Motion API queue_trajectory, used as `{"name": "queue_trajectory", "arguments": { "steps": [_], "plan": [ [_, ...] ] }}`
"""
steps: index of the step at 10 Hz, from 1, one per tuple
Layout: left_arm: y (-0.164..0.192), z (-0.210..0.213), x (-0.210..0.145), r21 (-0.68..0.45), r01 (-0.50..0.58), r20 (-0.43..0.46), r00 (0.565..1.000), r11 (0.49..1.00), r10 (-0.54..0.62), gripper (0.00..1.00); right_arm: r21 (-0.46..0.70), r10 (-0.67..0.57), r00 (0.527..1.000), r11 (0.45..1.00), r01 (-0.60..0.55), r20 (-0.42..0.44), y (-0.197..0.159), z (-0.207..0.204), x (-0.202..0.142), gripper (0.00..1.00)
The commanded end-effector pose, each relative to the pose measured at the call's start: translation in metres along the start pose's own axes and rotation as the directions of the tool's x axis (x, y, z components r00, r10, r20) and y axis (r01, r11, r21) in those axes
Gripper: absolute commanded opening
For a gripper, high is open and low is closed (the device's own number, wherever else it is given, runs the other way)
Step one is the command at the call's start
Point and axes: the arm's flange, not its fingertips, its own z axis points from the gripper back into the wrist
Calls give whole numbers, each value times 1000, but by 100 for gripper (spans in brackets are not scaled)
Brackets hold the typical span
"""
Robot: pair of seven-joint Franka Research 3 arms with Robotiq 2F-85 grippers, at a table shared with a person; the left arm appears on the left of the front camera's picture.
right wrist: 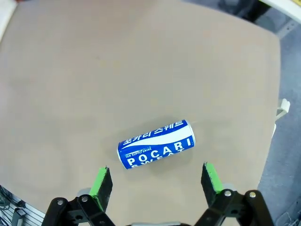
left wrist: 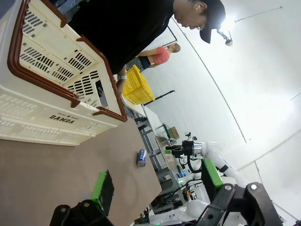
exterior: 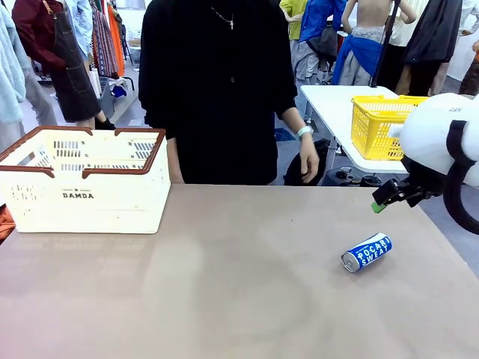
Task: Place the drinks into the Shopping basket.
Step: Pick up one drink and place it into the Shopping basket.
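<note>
On the right half of the table (exterior: 224,299), a blue-and-white can (exterior: 367,253) marked "POCARI SWEAT" is seen lying on its side. It is well apart from the cream basket (exterior: 112,206) with the brown rim, which stands at the far left of the tabletop. A person (exterior: 217,90) in black is seen standing at the far edge, hands down and away from both things.

The right gripper (exterior: 385,200) is held in the air above and just beyond the can. Its jaws are spread wide and nothing is held between them. From its wrist camera the can is seen directly below, between the two green pads, with its length running nearly from one pad to the other. The left gripper (left wrist: 155,176) is likewise wide open and empty, raised over the table near the basket.

The step in hand is judged to be the approach for picking up this can, and no contact is made yet. Whether anything already lies in the basket cannot be made out, since its floor is hidden by its walls.

For the next move, a descent over the can is called for. A turn of the wrist is probably needed too, so that the pads close across the round body and not on the two ends. Care is needed because a can on its side may roll when touched. A long carry across the table to the basket would then be required.
</note>
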Motion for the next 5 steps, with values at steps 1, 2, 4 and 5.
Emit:
{"name": "queue_trajectory", "arguments": {
  "steps": [1, 2, 4, 5],
  "plan": [
    [-3, 2, 0, -14, -2, 7, 1000, 1000, 3, 100, 40, 8, 1000, 999, -8, 8, -4, 3, 0, 100],
    [-3, 2, 0, -14, -2, 7, 1000, 1000, 3, 100, 0, 0, 1000, 1000, 0, 0, 0, 0, 0, 100],
    [-3, 2, 0, -14, -2, 7, 1000, 1000, 3, 100, 25, 688, 725, 725, -688, 28, -4, -24, 20, 100],
    [-3, 2, 0, -14, -2, 7, 1000, 1000, 3, 100, 47, 831, 557, 556, -830, 13, -11, -33, 22, 100]
  ]
}}
